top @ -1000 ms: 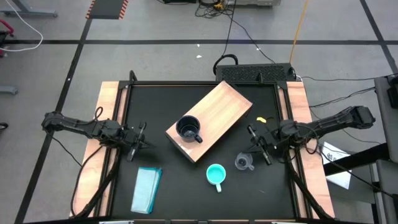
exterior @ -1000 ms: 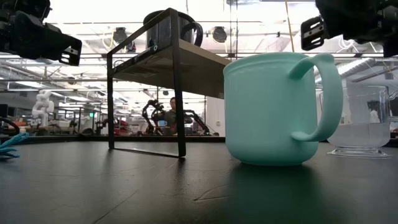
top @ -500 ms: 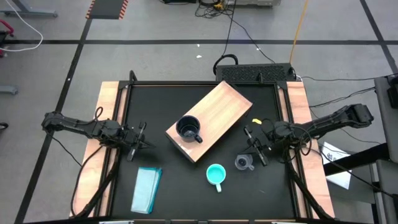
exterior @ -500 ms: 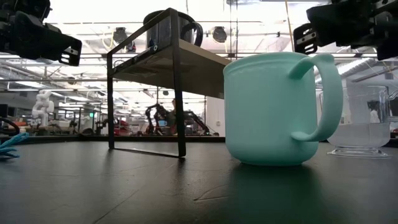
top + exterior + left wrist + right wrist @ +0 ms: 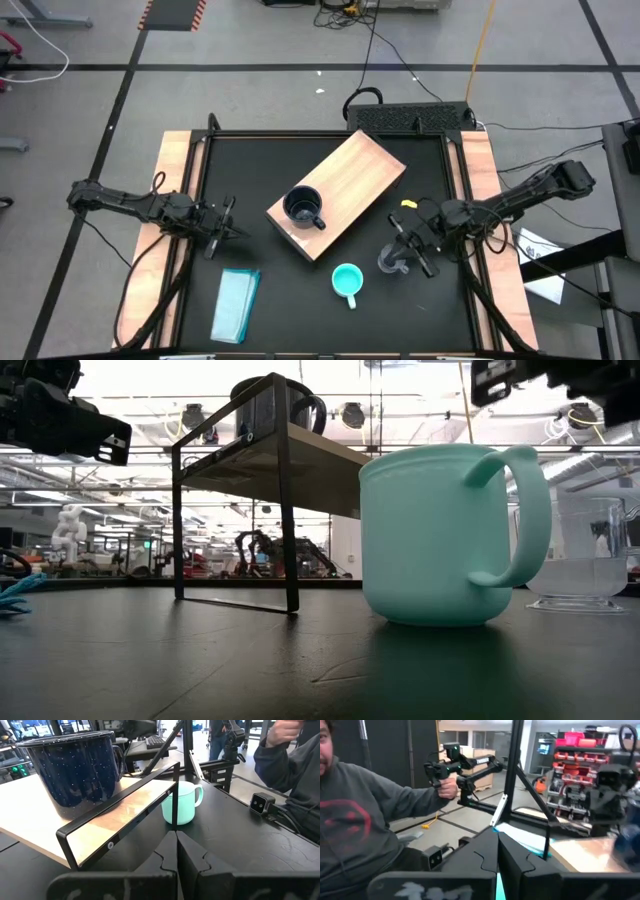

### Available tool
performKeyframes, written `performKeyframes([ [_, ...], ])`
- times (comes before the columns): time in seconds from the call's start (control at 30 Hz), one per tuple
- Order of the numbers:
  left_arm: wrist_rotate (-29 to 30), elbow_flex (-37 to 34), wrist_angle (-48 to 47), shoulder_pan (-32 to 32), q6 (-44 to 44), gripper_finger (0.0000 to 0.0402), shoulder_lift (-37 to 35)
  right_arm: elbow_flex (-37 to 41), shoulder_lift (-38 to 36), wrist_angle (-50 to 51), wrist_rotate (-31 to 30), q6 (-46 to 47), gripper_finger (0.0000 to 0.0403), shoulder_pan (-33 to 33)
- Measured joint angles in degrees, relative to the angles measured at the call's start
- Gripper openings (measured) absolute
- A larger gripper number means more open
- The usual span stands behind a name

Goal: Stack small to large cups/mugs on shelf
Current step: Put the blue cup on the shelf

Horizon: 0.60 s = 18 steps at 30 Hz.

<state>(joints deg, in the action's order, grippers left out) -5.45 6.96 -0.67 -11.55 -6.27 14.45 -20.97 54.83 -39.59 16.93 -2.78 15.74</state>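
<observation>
Moved: right gripper has shifted from just right of the clear cup to just over it; left gripper has stayed put.
Grippers: both have their fingers pressed together, holding nothing.
Cups: three. Navy mug stands on the shelf; turquoise mug and clear cup sit on the black table, near each other.
Shelf: one wooden board on a black frame, lying diagonally.
Other: one pale-teal cloth lies near the left arm; one person in grey stands beyond the table.
</observation>
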Motion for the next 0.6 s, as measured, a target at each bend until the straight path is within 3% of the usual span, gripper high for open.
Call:
performKeyframes([
  [0.6,0.00,0.02,-0.12,0.00,-0.93,0.0000,-0.01,-10.01,10.78,0.83,-0.28,-0.90,0.0000,0.60],
])
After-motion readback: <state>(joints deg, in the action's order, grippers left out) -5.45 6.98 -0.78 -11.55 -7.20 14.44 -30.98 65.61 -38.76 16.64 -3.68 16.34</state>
